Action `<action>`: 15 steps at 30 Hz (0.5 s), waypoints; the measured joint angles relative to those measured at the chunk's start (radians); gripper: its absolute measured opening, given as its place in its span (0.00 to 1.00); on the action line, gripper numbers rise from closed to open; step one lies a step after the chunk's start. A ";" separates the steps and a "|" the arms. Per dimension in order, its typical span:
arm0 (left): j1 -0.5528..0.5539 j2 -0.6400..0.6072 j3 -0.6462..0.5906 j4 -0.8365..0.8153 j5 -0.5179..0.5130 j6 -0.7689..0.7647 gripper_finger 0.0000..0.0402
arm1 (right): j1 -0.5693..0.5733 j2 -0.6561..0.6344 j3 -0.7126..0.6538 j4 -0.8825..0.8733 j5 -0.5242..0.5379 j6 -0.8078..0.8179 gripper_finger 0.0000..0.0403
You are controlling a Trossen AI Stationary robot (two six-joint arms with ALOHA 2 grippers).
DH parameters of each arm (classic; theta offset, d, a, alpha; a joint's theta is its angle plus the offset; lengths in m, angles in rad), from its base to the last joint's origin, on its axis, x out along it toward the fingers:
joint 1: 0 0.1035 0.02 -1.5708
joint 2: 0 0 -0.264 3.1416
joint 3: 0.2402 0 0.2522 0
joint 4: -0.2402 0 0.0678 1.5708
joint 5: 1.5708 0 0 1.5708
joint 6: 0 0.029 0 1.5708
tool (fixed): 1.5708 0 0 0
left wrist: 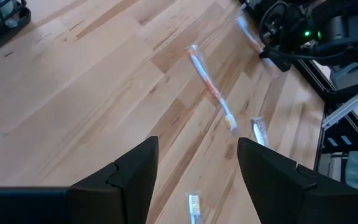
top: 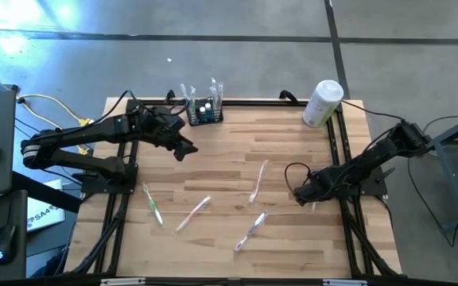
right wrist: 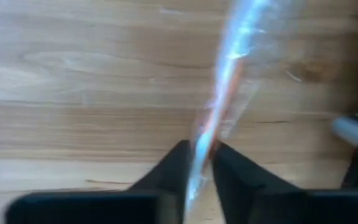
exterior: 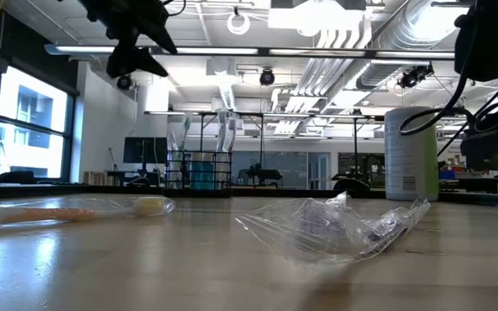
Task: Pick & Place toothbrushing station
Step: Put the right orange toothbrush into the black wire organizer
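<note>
Left arm: the left gripper (top: pixel 183 148) is held above the table (top: pixel 229 238), just in front of the toothbrushing station (top: pixel 204 111). In the left wrist view its fingers (left wrist: pixel 135 171) stand wide apart with nothing between them; bare wood and wrapped brushes are seen through the gap.

Station: a small black wire rack is seen at the table's far edge, left of centre, with a few wrapped brushes standing upright in it. It is judged light and stiff, and likely to slide or tip if pushed from one side. The thin wires give a hard, narrow purchase; a hold on the top rim or a side wall, clear of the standing brushes, is judged best.

Table centre: four loose wrapped toothbrushes are seen lying on the wood, among them a green one (top: pixel 153 204) at the left and one (top: pixel 257 182) nearer the middle. The clear wrappers are judged slippery and crinkly.

A tall white container (top: pixel 322 102) stands at the far right corner. Green print is noted on it, but no writing can be read.

Right arm: the right gripper (top: pixel 301 193) is low at the table's right edge. In the right wrist view its fingers (right wrist: pixel 174 163) are closed on a wrapped toothbrush (right wrist: pixel 229 81) with an orange handle, pinched near one end.
</note>
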 joint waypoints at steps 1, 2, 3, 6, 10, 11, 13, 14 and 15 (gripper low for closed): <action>0.000 0.000 0.000 -0.002 0.001 0.000 0.54 | 0.000 0.000 0.000 0.003 0.004 -0.005 0.09; 0.000 0.000 0.000 -0.005 -0.002 0.000 0.54 | 0.000 0.000 0.000 0.002 0.006 -0.008 0.05; 0.000 0.000 0.000 -0.006 -0.007 0.000 0.54 | 0.000 0.000 0.000 0.002 0.007 -0.009 0.05; 0.000 0.000 0.000 -0.006 -0.022 0.000 0.54 | 0.000 0.000 0.000 0.002 0.008 -0.020 0.06; 0.000 0.000 0.000 -0.019 -0.008 0.014 0.54 | 0.000 0.000 0.000 0.001 0.013 -0.051 0.05; 0.000 0.000 0.000 -0.023 0.004 0.021 0.54 | 0.000 0.000 0.002 -0.001 0.014 -0.062 0.04; 0.000 0.000 0.000 -0.023 0.031 0.024 0.54 | 0.000 -0.002 0.015 -0.006 0.017 -0.090 0.04; 0.000 0.000 0.000 -0.023 0.045 0.024 0.54 | 0.000 -0.003 0.024 -0.013 0.017 -0.102 0.04; 0.000 0.000 0.000 -0.021 0.055 0.025 0.54 | 0.001 -0.003 0.033 -0.021 0.022 -0.112 0.04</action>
